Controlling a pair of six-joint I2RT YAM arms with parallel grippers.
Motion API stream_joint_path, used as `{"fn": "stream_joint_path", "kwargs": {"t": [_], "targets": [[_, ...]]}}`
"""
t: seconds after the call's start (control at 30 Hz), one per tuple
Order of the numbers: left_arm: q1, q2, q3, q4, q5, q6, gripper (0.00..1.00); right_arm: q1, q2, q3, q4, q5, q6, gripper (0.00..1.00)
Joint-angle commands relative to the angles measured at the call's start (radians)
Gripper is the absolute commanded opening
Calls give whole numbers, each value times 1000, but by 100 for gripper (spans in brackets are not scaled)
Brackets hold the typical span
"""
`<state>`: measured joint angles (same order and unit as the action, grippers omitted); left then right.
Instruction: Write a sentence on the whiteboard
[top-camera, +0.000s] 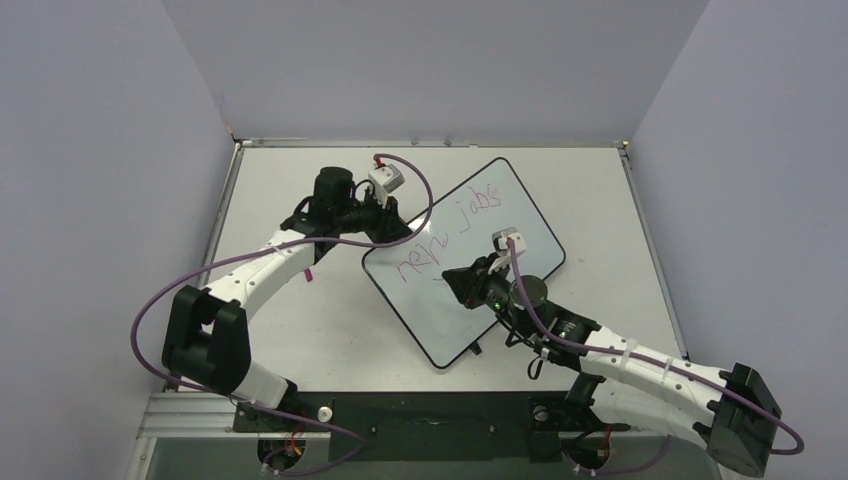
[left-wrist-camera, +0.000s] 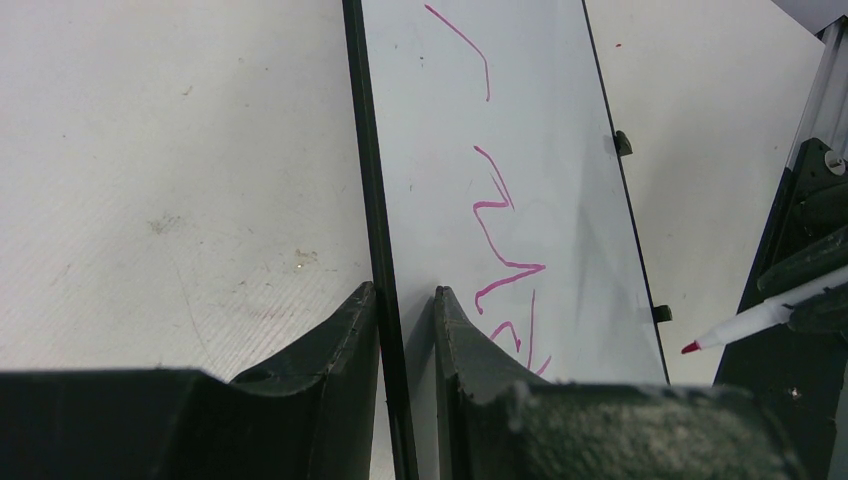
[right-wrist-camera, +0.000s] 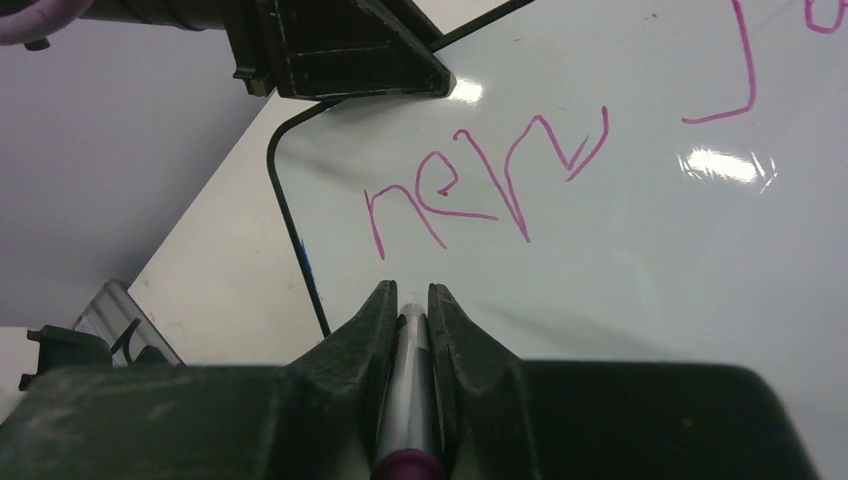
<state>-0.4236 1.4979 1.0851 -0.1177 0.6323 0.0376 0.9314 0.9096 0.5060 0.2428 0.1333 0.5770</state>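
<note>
Left fingers (left-wrist-camera: 345, 340) pinch whiteboard (left-wrist-camera: 545, 150) edge, right fingers (right-wrist-camera: 460, 340) clamp marker (right-wrist-camera: 408, 390) — board slipping could skew the sentence (right-wrist-camera: 480, 185).

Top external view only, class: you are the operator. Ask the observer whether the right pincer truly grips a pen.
Observer: Yes. The right wrist view shows the right pincer shut on a marker.
Operator: And the other arm?
Observer: Its wrist view shows the left pincer clamped on the whiteboard at its black-framed edge.
Operator: Is the pen touching?
Observer: Seemingly not; in the left wrist view the pink tip appears to hang in the air.
</note>
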Motion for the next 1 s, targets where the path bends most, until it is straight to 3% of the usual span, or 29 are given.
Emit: {"fn": "stream_joint_path", "kwargs": {"t": [0.0, 0.53, 0.97], "targets": [[-4, -19, -15, 76, -29, 58, 0, 44, 22, -7, 92, 36, -48, 0], [-4, -46, -37, 99, -77, 39, 0, 188, 127, 17, 134, 164, -101, 0], [-4, -57, -46, 102, -72, 34, 0, 215, 155, 38, 101, 161, -122, 0]]}}
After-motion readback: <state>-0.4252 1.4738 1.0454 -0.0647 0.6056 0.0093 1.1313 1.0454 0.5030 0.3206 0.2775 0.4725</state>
